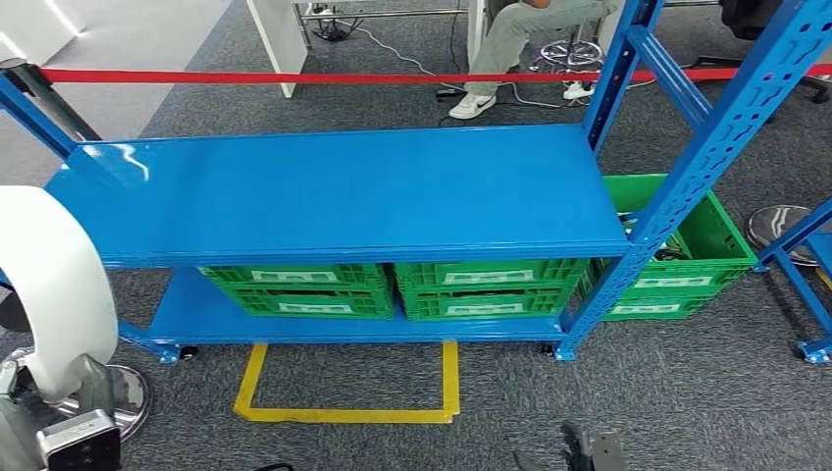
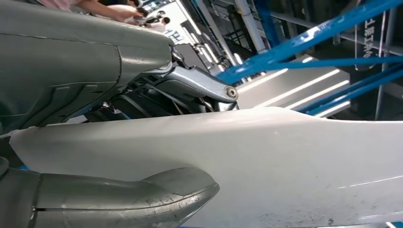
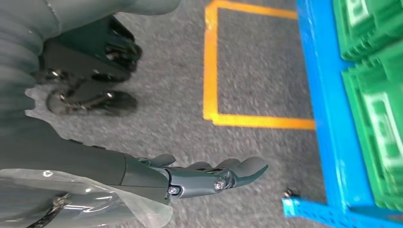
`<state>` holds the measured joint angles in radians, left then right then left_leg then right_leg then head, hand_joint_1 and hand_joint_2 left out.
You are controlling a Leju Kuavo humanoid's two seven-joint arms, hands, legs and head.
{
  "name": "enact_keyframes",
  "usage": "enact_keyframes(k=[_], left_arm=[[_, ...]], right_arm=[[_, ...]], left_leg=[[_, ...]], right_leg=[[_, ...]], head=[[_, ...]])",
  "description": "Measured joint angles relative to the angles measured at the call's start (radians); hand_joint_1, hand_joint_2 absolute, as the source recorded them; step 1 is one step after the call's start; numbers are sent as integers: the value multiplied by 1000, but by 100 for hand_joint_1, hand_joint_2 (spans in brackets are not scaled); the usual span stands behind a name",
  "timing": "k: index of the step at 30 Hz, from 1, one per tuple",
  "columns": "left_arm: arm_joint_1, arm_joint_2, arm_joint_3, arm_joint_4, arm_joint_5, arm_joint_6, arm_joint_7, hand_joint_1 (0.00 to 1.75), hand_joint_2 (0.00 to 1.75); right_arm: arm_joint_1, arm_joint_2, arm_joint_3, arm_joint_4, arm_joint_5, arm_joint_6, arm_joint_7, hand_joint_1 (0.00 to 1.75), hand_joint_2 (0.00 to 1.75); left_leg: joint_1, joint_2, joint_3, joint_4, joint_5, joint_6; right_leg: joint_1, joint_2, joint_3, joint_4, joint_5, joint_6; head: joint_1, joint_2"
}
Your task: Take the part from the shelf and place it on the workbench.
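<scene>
part (image 2: 285,161) — white, curved — gripped by left hand (image 2: 119,95) beside the blue shelf (image 1: 334,196) for carrying; right hand (image 3: 209,175) hangs empty, fingers extended.

white part (image 1: 44,285) cut by frame edge | seated person (image 1: 520,39) cropped | crate labels (image 1: 294,278) prob. unreadable

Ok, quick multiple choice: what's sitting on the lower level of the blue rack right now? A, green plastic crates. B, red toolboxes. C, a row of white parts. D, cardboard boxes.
A: in the head view green plastic crates stand side by side on the lower level of the blue rack, and the right wrist view shows the same green crates past the blue edge.
</scene>
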<state>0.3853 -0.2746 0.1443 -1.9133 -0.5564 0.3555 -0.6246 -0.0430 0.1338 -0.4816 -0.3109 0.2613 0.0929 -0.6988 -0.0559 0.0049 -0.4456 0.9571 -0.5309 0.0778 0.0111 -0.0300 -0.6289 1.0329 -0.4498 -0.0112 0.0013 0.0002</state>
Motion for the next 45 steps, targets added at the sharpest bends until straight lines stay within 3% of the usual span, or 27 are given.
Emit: enact_keyframes(k=[2,4,5,6,8,9,10,11,13,15,16,19,21,23,25,27,28,30,31,33,35,36,38,40,42,43,45], left_arm=[[2,-4,-5,0,0,0,-1,175,175],[3,-7,-11,1,0,-1,-1,175,175],[4,-7,-14,2,0,-1,-1,175,175],[4,-8,-16,3,1,-2,-2,175,175],[4,-8,-19,4,2,-3,-4,175,175],[4,-8,-19,4,3,-4,-5,175,175],[4,-8,-19,5,3,-5,-5,175,175],[4,-8,-19,5,3,-5,-6,175,175],[4,-8,-20,5,3,-6,-8,175,175],[4,-8,-20,6,4,-6,-10,175,175],[4,-8,-20,6,4,-6,-10,175,175],[3,-7,-20,8,6,-8,-10,175,175],[2,-6,-20,10,6,-10,-10,175,175],[2,-5,-20,11,6,-10,-10,175,175],[-1,-5,-21,12,6,-11,-10,175,175],[-3,-4,-20,12,6,-11,-11,175,175],[-3,-4,-21,12,6,-11,-11,175,175],[-5,-3,-21,12,6,-11,-12,175,175],[-6,-3,-21,12,5,-11,-13,175,175],[-7,-4,-22,13,5,-12,-14,175,175],[-6,-3,-21,15,3,-13,-15,175,175],[-6,-3,-21,17,3,-13,-15,175,175],[-7,-3,-21,19,2,-13,-15,175,175],[-7,-3,-21,20,2,-12,-15,175,175],[-6,-3,-21,20,2,-11,-16,175,175],[-6,-3,-21,20,1,-10,-16,175,175],[-7,-3,-21,20,1,-9,-16,175,175]], right_arm=[[9,0,-1,-6,5,6,-1,0,175],[18,0,-3,-17,10,12,-1,0,175],[23,0,-4,-23,13,16,-1,0,175],[27,0,-5,-28,16,17,-1,0,175],[32,0,-6,-38,20,18,-1,0,175],[33,0,-6,-42,21,16,-1,0,175],[31,2,-6,-46,22,15,-1,0,175],[29,4,-7,-51,22,14,-1,0,175],[28,8,-7,-59,22,12,-1,0,175],[34,7,-8,-62,22,11,-1,0,175],[38,7,-8,-64,22,10,-1,0,175],[40,7,-11,-69,21,6,-1,0,175],[41,7,-12,-71,21,4,-1,0,175],[43,7,-13,-71,21,3,-1,0,175],[42,8,-13,-72,21,3,-1,0,175],[39,10,-14,-74,21,3,-1,0,175],[39,10,-14,-75,20,3,-1,0,175],[43,10,-14,-76,20,2,-2,0,175],[46,10,-14,-76,20,2,-2,0,175],[47,10,-14,-77,20,1,-1,0,175],[45,10,-14,-79,20,1,-1,0,175],[45,10,-14,-80,20,1,-1,0,175],[45,10,-14,-80,19,1,-1,0,175],[46,10,-14,-81,17,4,-1,0,175],[43,8,-14,-86,14,7,-1,0,175],[42,7,-15,-88,14,9,-1,0,175],[41,7,-15,-89,13,10,-2,0,175]], left_leg=[[11,-1,-10,-33,36,-3],[19,-2,-32,-38,58,-12],[22,0,-45,-37,67,-18],[25,3,-58,-34,75,-25],[36,14,-86,-21,88,-37],[41,20,-101,-9,90,-45],[45,25,-116,9,90,-53],[46,31,-130,28,90,-61],[48,43,-151,58,91,-73],[54,47,-159,70,88,-80],[57,40,-163,83,66,-84],[59,9,-197,223,-75,-88],[56,3,-207,325,-130,-79],[49,-2,-162,307,-101,-64],[39,-34,-70,172,-47,-45],[35,-73,-3,53,-30,-33],[34,-82,8,27,-31,-32],[36,-65,5,7,-14,-36],[38,-53,-1,-1,-2,-36],[42,-25,-20,-14,23,-34],[39,1,-49,-12,45,-31],[38,15,-64,-10,55,-31],[36,40,-97,-4,75,-32],[35,57,-128,7,92,-36],[33,71,-149,20,105,-43],[33,78,-154,24,113,-46],[33,90,-163,27,128,-54]], right_leg=[[1,15,-20,31,-47,10],[-7,28,-49,132,-137,25],[-13,29,-58,189,-163,33],[-20,29,-60,230,-166,43],[-37,25,-20,223,-115,65],[-48,16,21,173,-89,78],[-53,3,68,108,-81,91],[-55,-7,104,53,-89,95],[-48,-13,126,1,-115,80],[-44,-2,108,4,-113,52],[-42,2,100,5,-108,41],[-34,19,72,5,-78,16],[-25,33,46,7,-56,11],[-19,49,21,8,-36,8],[-15,69,3,7,-16,8],[-15,88,-10,3,5,13],[-16,98,-15,-2,18,18],[-18,112,-23,-13,38,28],[-16,104,-30,-9,29,31],[-13,69,-56,48,-49,35],[-13,43,-81,170,-146,43],[-14,39,-84,227,-163,47],[-14,34,-56,267,-122,52],[-12,18,40,171,-74,47],[-6,-10,167,1,-94,38],[-2,-18,206,-61,-113,33],[-2,-12,217,-103,-121,24]], head=[[2,0],[3,0],[3,0],[3,0],[4,0],[4,0],[7,0],[10,0],[16,0],[15,0],[15,0],[13,0],[12,0],[15,0],[16,0],[15,0],[15,0],[15,0],[17,0],[24,0],[29,0],[29,0],[30,0],[30,0],[30,0],[31,0],[33,0]])
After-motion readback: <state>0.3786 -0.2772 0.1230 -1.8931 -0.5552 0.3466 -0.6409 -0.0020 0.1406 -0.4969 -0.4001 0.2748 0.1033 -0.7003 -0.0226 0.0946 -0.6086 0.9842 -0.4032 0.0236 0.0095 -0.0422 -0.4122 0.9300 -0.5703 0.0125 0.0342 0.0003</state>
